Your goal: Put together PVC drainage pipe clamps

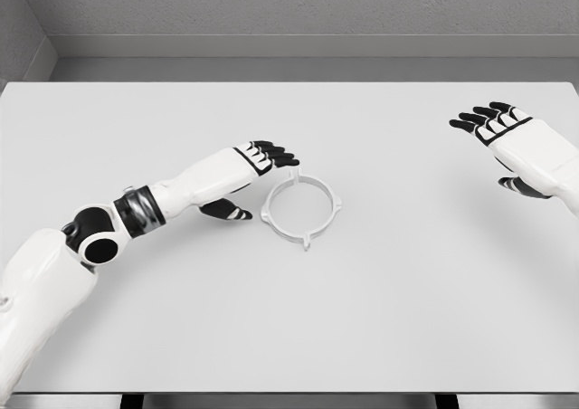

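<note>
A white clamp ring (pixel 301 207) is lying mid-table (pixel 407 282), unmarked. The left hand (pixel 253 169) is hovering at its ten o'clock, fingers spread, empty. The right hand (pixel 507 142) is hanging open at two o'clock.

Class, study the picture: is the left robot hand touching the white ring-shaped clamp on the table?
Cannot tell. In the head view the left robot hand has its fingertips right at the white clamp's upper rim, but neither contact nor a gap shows plainly.
</note>
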Controlling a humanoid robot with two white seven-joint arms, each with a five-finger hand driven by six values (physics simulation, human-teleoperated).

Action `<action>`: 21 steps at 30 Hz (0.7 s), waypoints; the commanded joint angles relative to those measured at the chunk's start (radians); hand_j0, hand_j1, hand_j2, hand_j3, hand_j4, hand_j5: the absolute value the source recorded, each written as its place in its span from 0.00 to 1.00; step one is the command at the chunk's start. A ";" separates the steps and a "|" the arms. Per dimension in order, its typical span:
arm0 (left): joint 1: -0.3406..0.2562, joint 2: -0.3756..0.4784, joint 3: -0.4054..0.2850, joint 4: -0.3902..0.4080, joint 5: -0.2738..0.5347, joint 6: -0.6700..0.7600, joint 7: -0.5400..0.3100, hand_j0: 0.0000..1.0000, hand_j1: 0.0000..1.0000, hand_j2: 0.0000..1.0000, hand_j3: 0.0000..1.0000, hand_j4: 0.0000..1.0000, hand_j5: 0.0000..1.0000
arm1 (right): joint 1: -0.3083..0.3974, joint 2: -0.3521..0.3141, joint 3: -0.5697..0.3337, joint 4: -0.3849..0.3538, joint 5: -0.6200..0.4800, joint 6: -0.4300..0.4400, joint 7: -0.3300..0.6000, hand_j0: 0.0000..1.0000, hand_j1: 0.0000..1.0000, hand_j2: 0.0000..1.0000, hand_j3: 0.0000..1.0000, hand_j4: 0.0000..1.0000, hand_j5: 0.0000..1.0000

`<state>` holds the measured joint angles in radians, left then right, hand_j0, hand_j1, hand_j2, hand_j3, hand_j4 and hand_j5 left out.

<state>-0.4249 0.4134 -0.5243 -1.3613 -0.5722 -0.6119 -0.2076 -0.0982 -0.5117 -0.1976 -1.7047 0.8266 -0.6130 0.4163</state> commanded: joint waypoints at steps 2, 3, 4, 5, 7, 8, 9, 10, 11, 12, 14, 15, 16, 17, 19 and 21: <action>0.000 -0.001 0.000 0.008 0.005 0.001 0.000 1.00 1.00 1.00 1.00 1.00 1.00 | 0.000 -0.001 0.000 0.000 -0.006 0.002 -0.001 1.00 1.00 1.00 1.00 1.00 1.00; -0.002 -0.001 -0.002 0.011 0.003 0.001 0.000 1.00 1.00 1.00 1.00 1.00 1.00 | 0.000 -0.001 0.000 0.000 -0.006 0.002 -0.001 1.00 1.00 1.00 1.00 1.00 1.00; -0.002 -0.011 -0.002 0.019 0.003 0.001 -0.001 1.00 1.00 1.00 1.00 1.00 1.00 | 0.000 -0.001 0.000 0.000 -0.006 0.002 -0.001 1.00 1.00 1.00 1.00 1.00 1.00; -0.002 -0.016 -0.003 0.027 0.002 0.001 -0.001 1.00 1.00 1.00 1.00 1.00 1.00 | 0.000 -0.001 0.000 0.000 -0.006 0.002 -0.001 1.00 1.00 1.00 1.00 1.00 1.00; -0.002 -0.018 -0.003 0.030 0.002 0.001 -0.001 1.00 1.00 1.00 1.00 1.00 1.00 | 0.000 -0.001 0.000 -0.001 -0.006 0.002 -0.001 1.00 1.00 1.00 1.00 1.00 1.00; -0.002 -0.018 -0.003 0.031 0.002 0.001 -0.001 1.00 1.00 1.00 1.00 1.00 1.00 | 0.000 -0.001 0.000 -0.001 -0.006 0.002 -0.001 1.00 1.00 1.00 1.00 1.00 1.00; -0.002 -0.019 -0.003 0.030 0.002 0.001 -0.001 1.00 1.00 1.00 1.00 1.00 1.00 | 0.000 -0.001 0.000 -0.001 -0.006 0.002 -0.001 1.00 1.00 1.00 1.00 1.00 1.00; -0.002 -0.027 -0.003 0.030 0.000 0.001 -0.001 1.00 1.00 1.00 1.00 1.00 1.00 | 0.000 -0.001 0.003 -0.003 -0.006 0.002 -0.001 1.00 1.00 1.00 1.00 1.00 1.00; -0.002 -0.028 -0.003 0.030 0.000 0.001 -0.001 1.00 1.00 1.00 1.00 1.00 1.00 | 0.000 0.001 0.000 -0.003 -0.006 0.002 -0.001 1.00 1.00 1.00 1.00 1.00 1.00; -0.002 -0.028 -0.003 0.030 0.000 0.001 -0.003 1.00 1.00 1.00 1.00 1.00 1.00 | 0.000 -0.001 0.000 -0.003 -0.006 0.002 -0.001 1.00 1.00 1.00 1.00 1.00 1.00; -0.002 -0.030 -0.003 0.030 0.000 0.001 -0.003 1.00 1.00 1.00 1.00 1.00 1.00 | 0.000 -0.001 0.000 -0.003 -0.006 0.002 -0.001 1.00 1.00 1.00 1.00 1.00 1.00; -0.002 -0.031 -0.003 0.030 0.000 0.001 -0.001 1.00 1.00 1.00 1.00 1.00 1.00 | 0.000 -0.001 0.000 -0.001 -0.006 0.002 -0.001 1.00 1.00 1.00 1.00 1.00 1.00; -0.002 -0.036 -0.003 0.030 0.000 0.001 -0.003 1.00 1.00 1.00 1.00 1.00 1.00 | 0.000 -0.001 0.000 -0.001 -0.006 0.002 -0.001 1.00 1.00 1.00 1.00 1.00 1.00; -0.002 -0.038 -0.003 0.030 0.000 0.001 -0.003 1.00 1.00 1.00 1.00 1.00 1.00 | 0.000 -0.001 0.000 -0.001 -0.006 0.002 -0.001 1.00 1.00 1.00 1.00 1.00 1.00; -0.002 -0.039 -0.003 0.033 0.000 0.001 -0.003 1.00 1.00 1.00 1.00 1.00 1.00 | 0.000 -0.001 0.000 -0.001 -0.006 0.002 -0.001 1.00 1.00 1.00 1.00 1.00 1.00; -0.002 -0.039 -0.003 0.037 0.000 0.001 -0.003 1.00 1.00 1.00 1.00 1.00 1.00 | 0.000 -0.001 0.000 -0.001 -0.006 0.002 -0.001 1.00 1.00 1.00 1.00 1.00 1.00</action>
<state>-0.4264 0.3755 -0.5283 -1.3265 -0.5794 -0.6119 -0.2104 -0.0982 -0.5117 -0.1975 -1.7054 0.8266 -0.6130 0.4163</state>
